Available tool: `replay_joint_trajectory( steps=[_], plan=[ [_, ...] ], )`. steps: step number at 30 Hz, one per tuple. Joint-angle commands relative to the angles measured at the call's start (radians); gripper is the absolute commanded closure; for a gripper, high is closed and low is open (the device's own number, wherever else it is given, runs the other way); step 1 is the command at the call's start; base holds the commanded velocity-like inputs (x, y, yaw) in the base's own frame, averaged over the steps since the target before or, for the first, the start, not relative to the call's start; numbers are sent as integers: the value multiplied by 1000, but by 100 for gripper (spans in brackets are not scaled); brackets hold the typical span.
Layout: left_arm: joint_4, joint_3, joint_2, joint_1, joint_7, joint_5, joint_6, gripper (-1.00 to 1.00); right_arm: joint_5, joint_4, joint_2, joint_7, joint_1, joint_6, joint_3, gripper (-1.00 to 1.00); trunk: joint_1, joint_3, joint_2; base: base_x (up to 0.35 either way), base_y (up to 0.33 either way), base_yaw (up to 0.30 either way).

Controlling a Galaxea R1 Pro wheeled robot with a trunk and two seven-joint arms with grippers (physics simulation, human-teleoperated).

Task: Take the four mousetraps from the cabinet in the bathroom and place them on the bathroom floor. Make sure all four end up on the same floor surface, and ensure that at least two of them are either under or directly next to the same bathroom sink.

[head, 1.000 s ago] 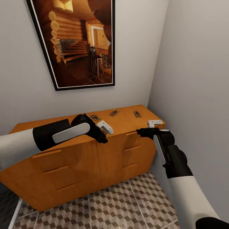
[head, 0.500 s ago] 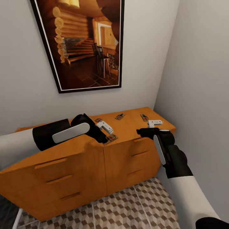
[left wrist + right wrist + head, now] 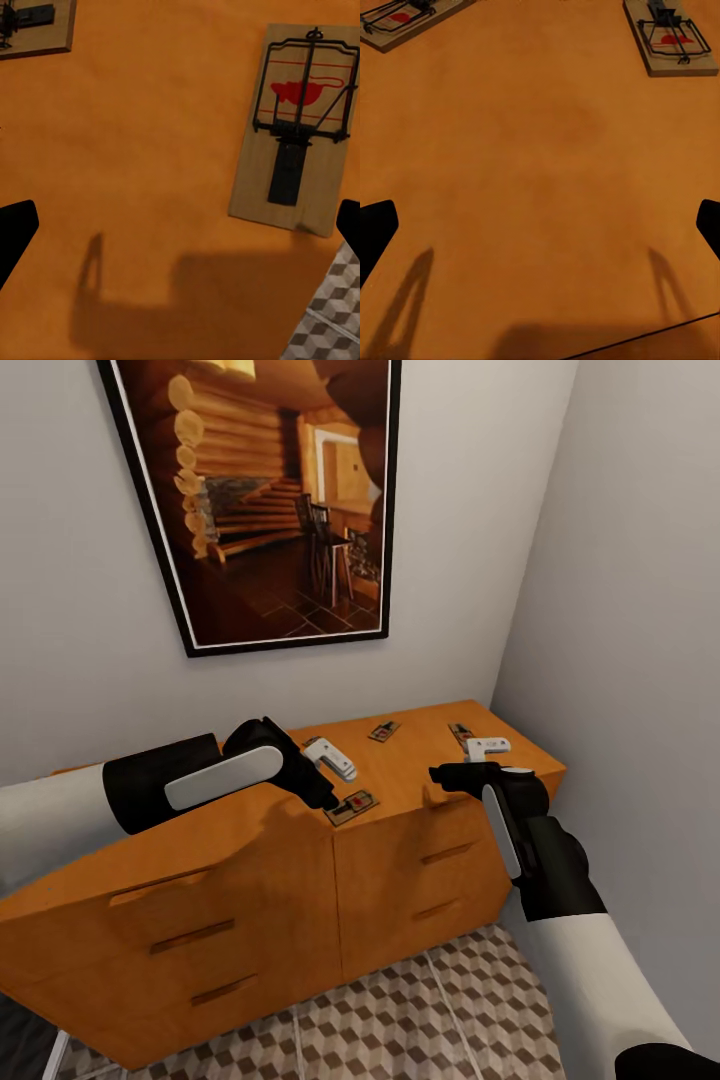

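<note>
Four mousetraps lie on the orange cabinet [image 3: 240,860] top: one [image 3: 352,806] at the front edge, two [image 3: 383,731] further back, one [image 3: 460,733] near the right end. My left gripper [image 3: 332,760] hovers open just behind the front mousetrap [image 3: 296,127], with another mousetrap [image 3: 34,22] beyond it. My right gripper [image 3: 487,746] hangs open over bare cabinet top, short of two mousetraps [image 3: 671,37] [image 3: 405,19]. Nothing sits between either pair of fingers [image 3: 15,232] [image 3: 375,232]. The cube-patterned bathroom floor [image 3: 400,1020] shows below the cabinet. The sink is out of view.
The cabinet fills a corner, its right end against the grey side wall [image 3: 640,610]. A large framed picture [image 3: 280,500] hangs on the back wall above it. Drawer fronts with slot handles [image 3: 190,935] face me.
The whole view has shifted, so the camera moved; both arms keep their place in the picture. The front-edge mousetrap has come out from under my left gripper. Both grippers stay open.
</note>
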Motion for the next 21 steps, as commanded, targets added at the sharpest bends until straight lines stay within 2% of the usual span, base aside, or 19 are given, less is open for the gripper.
replay_joint_trajectory(
  steps=[1, 21],
  plan=[
    [-2, -2, 0, -2, 10, 10, -1, -100, 0, -1, 0, 0, -1, 5, 0, -100, 0, -1, -1, 7, 5, 0],
    [-2, -5, -17, 2, 10, 9, -2, -100, 0, -1, 1, 0, -1, 5, 0, -100, 0, -1, -1, 1, 1, 0]
  ],
)
